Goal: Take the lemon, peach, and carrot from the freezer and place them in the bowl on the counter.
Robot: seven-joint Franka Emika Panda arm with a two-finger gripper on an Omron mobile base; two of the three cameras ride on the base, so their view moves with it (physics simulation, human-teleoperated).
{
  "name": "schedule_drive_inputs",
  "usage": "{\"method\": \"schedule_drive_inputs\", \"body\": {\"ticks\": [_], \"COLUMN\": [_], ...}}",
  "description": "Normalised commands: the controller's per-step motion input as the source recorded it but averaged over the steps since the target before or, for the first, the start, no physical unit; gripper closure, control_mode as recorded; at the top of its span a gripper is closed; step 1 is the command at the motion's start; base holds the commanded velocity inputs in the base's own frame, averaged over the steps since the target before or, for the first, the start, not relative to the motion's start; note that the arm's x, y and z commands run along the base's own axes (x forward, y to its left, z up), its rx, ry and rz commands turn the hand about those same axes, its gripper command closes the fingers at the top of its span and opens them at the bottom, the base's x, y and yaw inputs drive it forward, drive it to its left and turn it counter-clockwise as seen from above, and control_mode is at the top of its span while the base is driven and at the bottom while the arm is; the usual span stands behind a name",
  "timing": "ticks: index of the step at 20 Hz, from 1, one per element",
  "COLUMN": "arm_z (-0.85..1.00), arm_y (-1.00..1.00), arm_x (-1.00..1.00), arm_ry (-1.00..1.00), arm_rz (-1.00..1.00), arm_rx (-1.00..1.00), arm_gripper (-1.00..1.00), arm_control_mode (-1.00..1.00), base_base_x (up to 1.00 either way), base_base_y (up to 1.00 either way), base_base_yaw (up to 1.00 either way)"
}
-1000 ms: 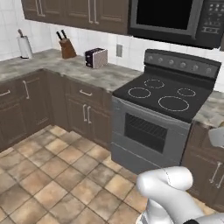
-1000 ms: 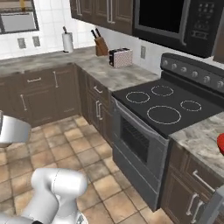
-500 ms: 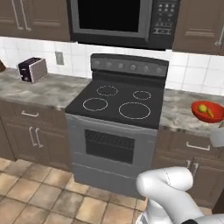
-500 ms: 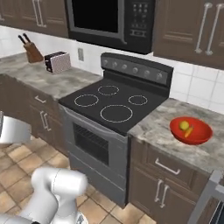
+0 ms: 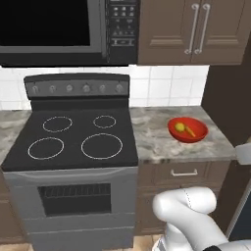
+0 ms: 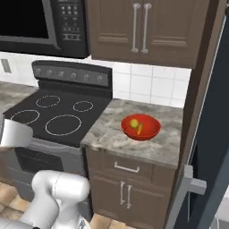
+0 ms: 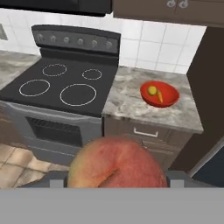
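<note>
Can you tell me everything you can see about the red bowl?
The bowl is wide, shallow and glossy red, like shiny plastic or glazed ceramic. It sits upright on the mottled grey marble-look counter, to the right of the black stovetop and below the brown wall cabinets. Inside lie a small yellow lemon and an orange carrot, close together. Only the counter under it and the food in it touch the bowl.

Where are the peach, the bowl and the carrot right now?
peach [image 7: 117,162], hand view, middle of its skin, between the gripper's tips.
bowl [image 5: 173,129], left base view, left rim.
carrot [image 6: 140,129], right base view, its orange body inside the bowl.
</note>
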Motion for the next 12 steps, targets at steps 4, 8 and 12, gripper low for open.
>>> {"method": "schedule_drive_inputs", "body": {"ticks": [4, 8, 12], "arm_z": [0.0, 0.0, 0.0], "arm_y": [0.0, 0.0, 0.0], "arm_x": [0.0, 0.0, 0.0], "arm_ry": [0.0, 0.0, 0.0], "arm_rz": [0.0, 0.0, 0.0], "arm_rx": [0.0, 0.0, 0.0], "arm_gripper": [1.0, 1.0, 1.0], "arm_control_mode": [1.0, 1.0, 1.0], "base_base_x": [0.61, 0.55, 0.68], "base_base_y": [-0.1, -0.17, -0.01], "base_base_yaw": [-0.59, -0.57, -0.22]}}
